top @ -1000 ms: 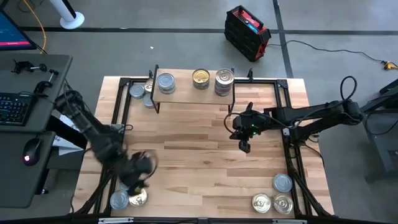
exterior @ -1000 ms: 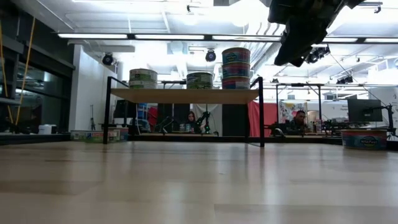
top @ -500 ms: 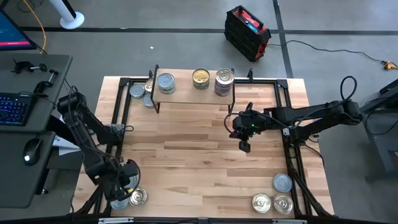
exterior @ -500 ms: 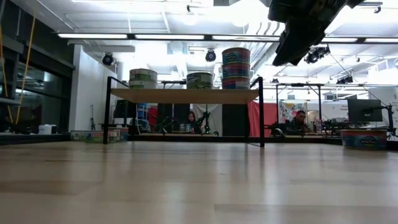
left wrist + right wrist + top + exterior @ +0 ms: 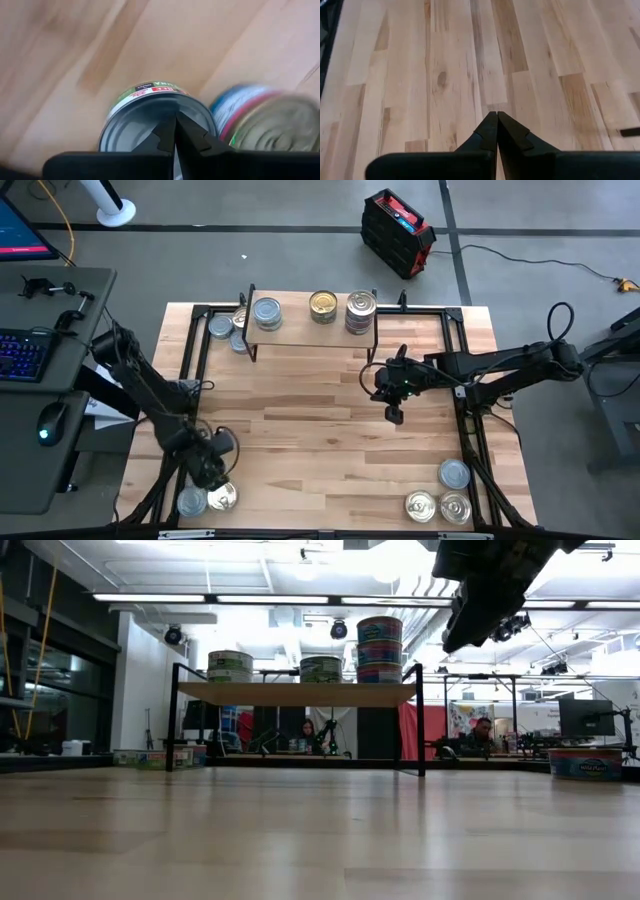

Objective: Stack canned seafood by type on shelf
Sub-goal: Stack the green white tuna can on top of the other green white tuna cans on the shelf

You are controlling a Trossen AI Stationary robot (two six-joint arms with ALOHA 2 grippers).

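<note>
The shelf (image 5: 310,323) stands at the table's far edge, with three lots of canned seafood on it: a silver tin (image 5: 267,312), a gold tin (image 5: 323,304) and a stack (image 5: 360,311). Two tins lie in the near left corner, one silver-lidded (image 5: 150,117) and one beside it (image 5: 272,125). My left gripper (image 5: 175,117) is shut and points down. My right gripper (image 5: 394,417) hangs shut above the middle of the table, with only bare wood below it (image 5: 497,114). My left gripper's shut fingertips (image 5: 167,131) stand over the silver lid of the near-left tin, coming from above. Whether they touch the lid I cannot tell.
Three more tins (image 5: 220,327) lie on the table left of the shelf. Three tins (image 5: 455,474) sit in the near right corner. A black frame (image 5: 470,420) runs along the table's sides. The middle of the wooden table is bare.
My left gripper has come down to the tins in the table's near left corner and is shut; whether it touches one I cannot tell. The other tins and my right arm have kept still.
</note>
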